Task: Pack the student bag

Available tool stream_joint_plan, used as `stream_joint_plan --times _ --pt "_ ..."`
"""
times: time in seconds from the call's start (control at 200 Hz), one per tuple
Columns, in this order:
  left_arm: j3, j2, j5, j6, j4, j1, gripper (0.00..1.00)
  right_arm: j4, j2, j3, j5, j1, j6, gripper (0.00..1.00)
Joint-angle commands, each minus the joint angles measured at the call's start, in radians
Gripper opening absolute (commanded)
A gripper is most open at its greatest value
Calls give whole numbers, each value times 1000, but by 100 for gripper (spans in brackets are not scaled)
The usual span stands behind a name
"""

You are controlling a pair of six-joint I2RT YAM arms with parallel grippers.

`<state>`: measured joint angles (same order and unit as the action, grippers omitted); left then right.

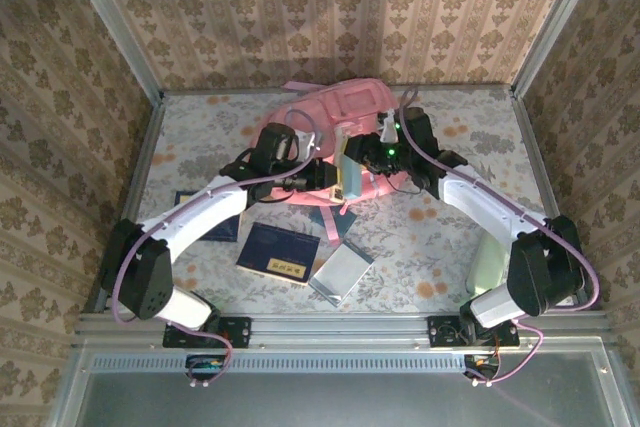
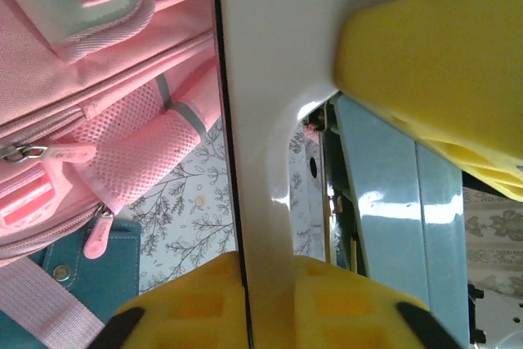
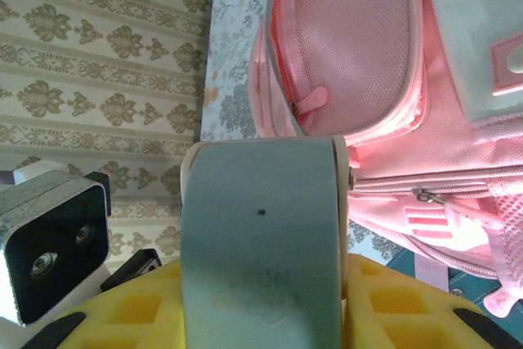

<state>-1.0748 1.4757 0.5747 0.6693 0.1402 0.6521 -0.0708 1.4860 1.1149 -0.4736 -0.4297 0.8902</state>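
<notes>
The left pincer (image 1: pixel 322 178) is clamped on the upright book (image 1: pixel 350 177). The right pincer (image 1: pixel 372 156) grips the book's opposite side, probably to steady it for insertion. The student bag (image 1: pixel 340 107) lies on the table (image 1: pixel 200 137) just behind both pincers; its opening cannot be made out.

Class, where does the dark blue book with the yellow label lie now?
In the top view, the dark blue book lies flat on the table, left of centre toward the near edge, beside the grey book.
</notes>
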Motion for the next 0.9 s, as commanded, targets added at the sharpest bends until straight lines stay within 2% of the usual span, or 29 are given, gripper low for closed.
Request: stream_joint_plan --times 0.0,0.11,0.28,0.33,0.39,0.465,0.56,0.695,0.895 --pt "-3 -20 43 -3 -54 -3 7 13 15 52 -10 -31 -5 12" --pt "26 -36 56 26 -89 -22 0 3 28 68 14 -47 -11 17" --pt "100 -98 60 68 -134 -82 0 -87 48 131 80 -68 -79 63" --pt "119 -130 60 61 -121 -112 0 -130 54 159 113 -72 -119 72" --pt "144 -174 59 53 -91 -154 0 -179 67 197 142 -76 -172 77" --pt "169 -231 47 34 -41 -213 0 -239 93 254 188 -83 -240 78" --pt "167 -303 -17 -32 100 -270 0 -316 156 343 243 -87 -339 76" --pt "179 -431 -106 -85 250 -365 0 -403 303 505 230 -87 -424 72" --pt "211 -622 -175 -128 373 -557 0 -546 542 798 205 -107 -464 49"
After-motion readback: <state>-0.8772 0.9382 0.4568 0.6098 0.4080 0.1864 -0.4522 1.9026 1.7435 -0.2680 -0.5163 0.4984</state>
